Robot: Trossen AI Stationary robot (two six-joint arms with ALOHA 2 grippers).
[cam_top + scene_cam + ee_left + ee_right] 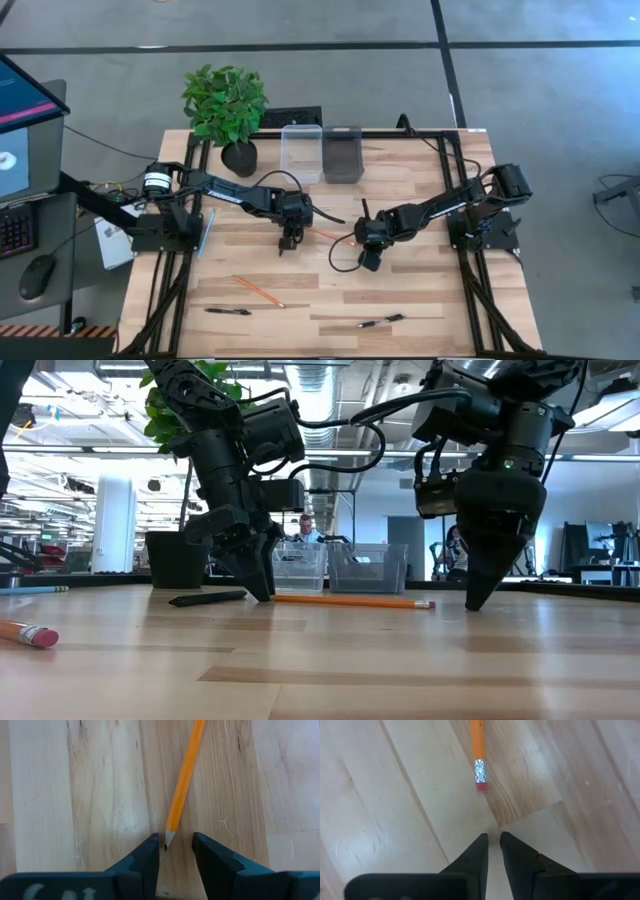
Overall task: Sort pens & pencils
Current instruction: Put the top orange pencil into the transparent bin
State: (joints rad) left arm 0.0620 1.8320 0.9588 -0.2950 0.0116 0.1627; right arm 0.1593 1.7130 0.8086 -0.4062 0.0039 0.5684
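An orange pencil [350, 601] lies flat on the wooden table between my two grippers. My left gripper [175, 845] points down at the table, open, with the pencil's sharpened tip [168, 840] in the gap between its fingertips, clear of both. My right gripper [493, 840] points down just short of the pencil's eraser end [480, 784]; its fingers stand a narrow gap apart with nothing between them. A second pencil [258, 290] and two black pens [228, 311] [380, 321] lie near the table's near edge. Another black pen [208, 598] lies beside my left gripper.
A clear bin [302, 152] and a dark bin [343, 152] stand side by side at the table's far edge, with a potted plant [228, 110] to their left. Mostly bare wood lies between the grippers and the near edge.
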